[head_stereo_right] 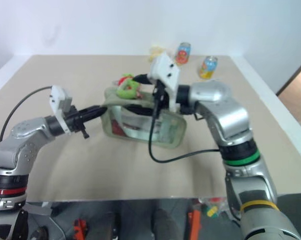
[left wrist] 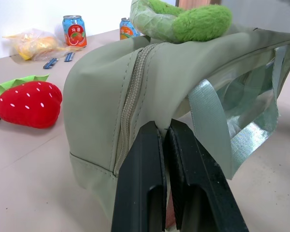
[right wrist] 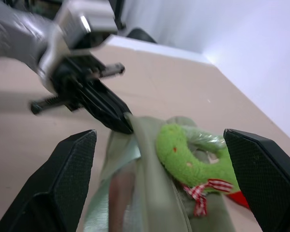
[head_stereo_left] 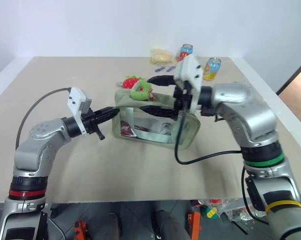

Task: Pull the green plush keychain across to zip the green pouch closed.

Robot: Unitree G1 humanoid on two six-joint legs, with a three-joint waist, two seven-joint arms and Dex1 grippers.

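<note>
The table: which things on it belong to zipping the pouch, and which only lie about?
For the job: pouch, green keychain, left gripper shut on the pouch's end, right gripper open around the keychain.

Lying about: strawberry plush, two cans, yellow bag.

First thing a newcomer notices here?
The green pouch mid-table, its end pinched by the left gripper with fingers shut on the fabric. On top of it lies the green plush keychain, with the right gripper spread wide around it. A red strawberry plush lies just behind the pouch.
</note>
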